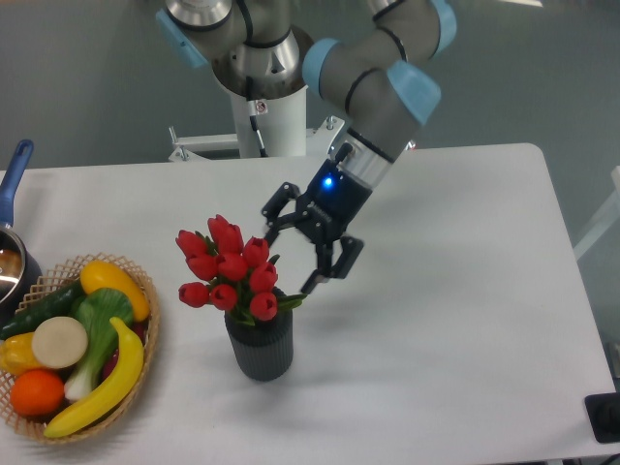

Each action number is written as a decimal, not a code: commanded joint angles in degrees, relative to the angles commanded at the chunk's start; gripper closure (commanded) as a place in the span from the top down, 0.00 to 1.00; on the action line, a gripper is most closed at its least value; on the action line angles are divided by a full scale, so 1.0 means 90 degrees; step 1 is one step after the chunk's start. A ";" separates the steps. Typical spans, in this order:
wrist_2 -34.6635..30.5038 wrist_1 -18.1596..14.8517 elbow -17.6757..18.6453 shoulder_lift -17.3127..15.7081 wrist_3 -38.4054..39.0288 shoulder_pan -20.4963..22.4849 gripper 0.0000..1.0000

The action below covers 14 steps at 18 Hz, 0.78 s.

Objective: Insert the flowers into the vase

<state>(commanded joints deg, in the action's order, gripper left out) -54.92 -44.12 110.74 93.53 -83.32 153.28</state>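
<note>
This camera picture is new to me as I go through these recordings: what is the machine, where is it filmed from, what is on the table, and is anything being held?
The picture comes from one fixed camera looking down at a white table. The grey and light-blue jointed machine is a robot arm; at its end is a black two-finger gripper, open and holding nothing. Beside its fingers, a bunch of red closed tulip buds with green leaves stands in a small dark grey ribbed cylindrical vase. At the left sits a round wicker basket of fruit and vegetables, and a pot with a blue handle shows at the edge.
</note>
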 joint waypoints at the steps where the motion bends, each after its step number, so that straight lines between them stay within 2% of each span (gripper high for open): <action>1: -0.0127 -0.0058 -0.0049 -0.0146 0.0000 0.0087 1.00; 2: -0.0409 -0.0155 -0.0165 -0.0302 -0.0019 0.0224 1.00; 4: -0.1082 -0.0652 -0.0535 -0.0489 -0.0097 0.0293 1.00; 8: -0.1904 -0.1706 -0.1482 -0.0470 -0.0282 0.0332 1.00; 11: -0.2344 -0.2741 -0.1982 -0.0460 -0.1665 0.0605 1.00; 12: -0.2403 -0.3005 -0.2060 -0.0470 -0.2028 0.0761 1.00; 14: -0.2433 -0.3309 -0.2119 -0.0538 -0.2469 0.0937 1.00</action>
<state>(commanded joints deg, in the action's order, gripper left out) -76.82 -73.91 91.67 88.69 -105.54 161.71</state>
